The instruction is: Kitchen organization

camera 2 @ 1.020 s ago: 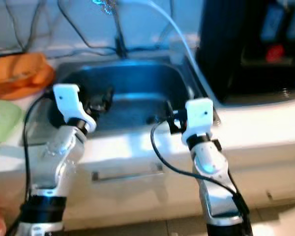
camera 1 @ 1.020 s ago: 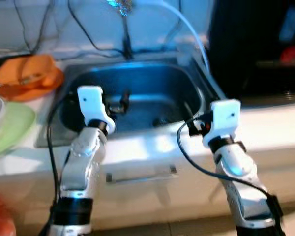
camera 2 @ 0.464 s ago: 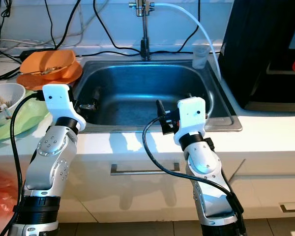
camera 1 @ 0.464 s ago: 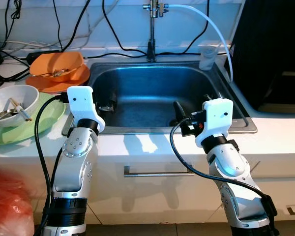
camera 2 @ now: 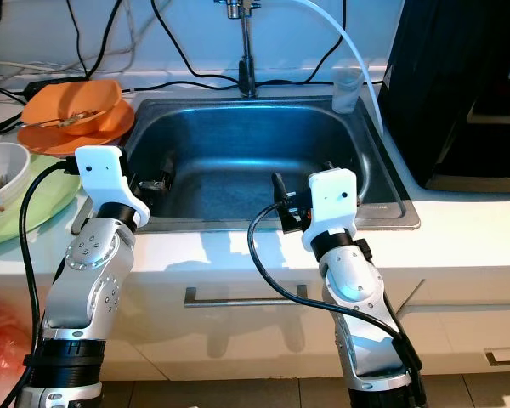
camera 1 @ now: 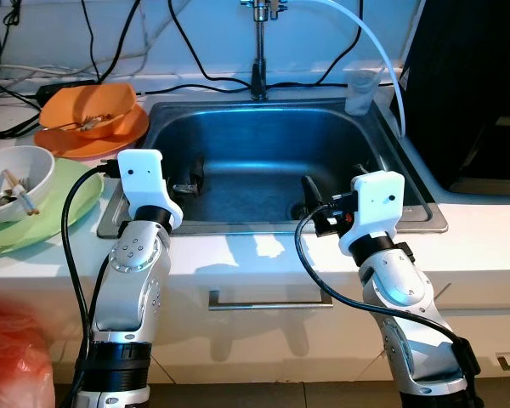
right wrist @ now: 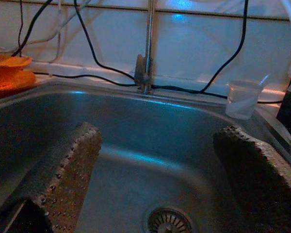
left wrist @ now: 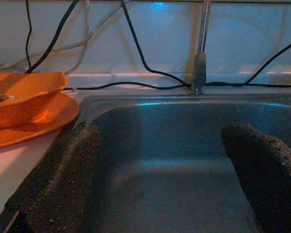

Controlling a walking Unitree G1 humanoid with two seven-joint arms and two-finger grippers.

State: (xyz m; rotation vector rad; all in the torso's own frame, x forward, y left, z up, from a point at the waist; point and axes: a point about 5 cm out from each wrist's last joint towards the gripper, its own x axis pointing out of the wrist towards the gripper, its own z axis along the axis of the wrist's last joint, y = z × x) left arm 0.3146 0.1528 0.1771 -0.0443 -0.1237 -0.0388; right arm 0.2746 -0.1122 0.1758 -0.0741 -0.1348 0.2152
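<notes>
Sink (camera 1: pixel 263 161): both grippers (seemingly empty) gape wide above it.

Steel sink (camera 1: pixel 263 136) sits under and ahead of the left gripper (left wrist: pixel 162 131) and right gripper (right wrist: pixel 157 132). Drain (right wrist: pixel 167 221) is just below the right gripper. Faucet (camera 1: pixel 258 51) stands beyond both grippers, with a clear cup (right wrist: pixel 242 99) beyond the right gripper's outer finger. Black cables (left wrist: pixel 136 83) run along the back wall.

Both silver arms raised forward, the left pincer (left wrist: pixel 160 179) and right pincer (right wrist: pixel 155 179) level, fingers spread wide apart.
</notes>
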